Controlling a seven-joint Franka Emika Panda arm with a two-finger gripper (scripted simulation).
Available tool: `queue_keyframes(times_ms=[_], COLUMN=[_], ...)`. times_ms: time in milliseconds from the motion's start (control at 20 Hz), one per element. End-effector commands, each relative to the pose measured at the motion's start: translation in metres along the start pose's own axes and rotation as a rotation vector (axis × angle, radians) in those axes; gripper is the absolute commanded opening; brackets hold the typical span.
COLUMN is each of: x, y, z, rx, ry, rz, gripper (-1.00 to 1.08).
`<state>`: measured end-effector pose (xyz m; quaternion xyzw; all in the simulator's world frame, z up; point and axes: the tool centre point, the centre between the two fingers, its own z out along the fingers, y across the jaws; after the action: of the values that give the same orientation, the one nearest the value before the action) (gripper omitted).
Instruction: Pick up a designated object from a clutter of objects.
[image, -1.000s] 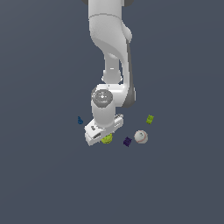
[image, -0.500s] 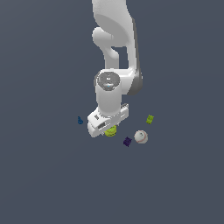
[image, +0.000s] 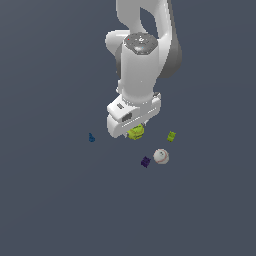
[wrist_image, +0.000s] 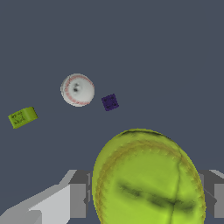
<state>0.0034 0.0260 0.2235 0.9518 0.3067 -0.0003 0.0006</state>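
The yellow-green ball (image: 136, 132) sits between my fingers just under the white hand, lifted above the floor. In the wrist view the yellow-green ball (wrist_image: 148, 179) fills the space between both finger pads (wrist_image: 78, 200), with faint seam lines on it. My gripper (image: 134, 131) is shut on it. The white ball (image: 161, 156) with red stitching lies on the floor below, at the exterior view's right; it also shows in the wrist view (wrist_image: 77, 90).
A dark purple block (image: 145, 161) lies beside the white ball, also in the wrist view (wrist_image: 110, 102). A small green block (image: 171, 136) lies at the exterior view's right, also in the wrist view (wrist_image: 22, 117). A blue piece (image: 91, 137) lies at the left.
The arm has risen with the yellow-green ball held between the fingers. The other items have stayed in place.
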Motion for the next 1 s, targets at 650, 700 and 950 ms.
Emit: queue_keyframes(times_ms=[650, 700, 950], x=[0.013, 0.013, 0.016], y=[-0.044, -0.045, -0.049], z=[-0.128, -0.132, -0.145], rx=[0.001, 0.001, 0.001], ry=[0.001, 0.001, 0.001], rz=[0.000, 0.000, 0.000], gripper=[-1.00, -1.00, -1.00])
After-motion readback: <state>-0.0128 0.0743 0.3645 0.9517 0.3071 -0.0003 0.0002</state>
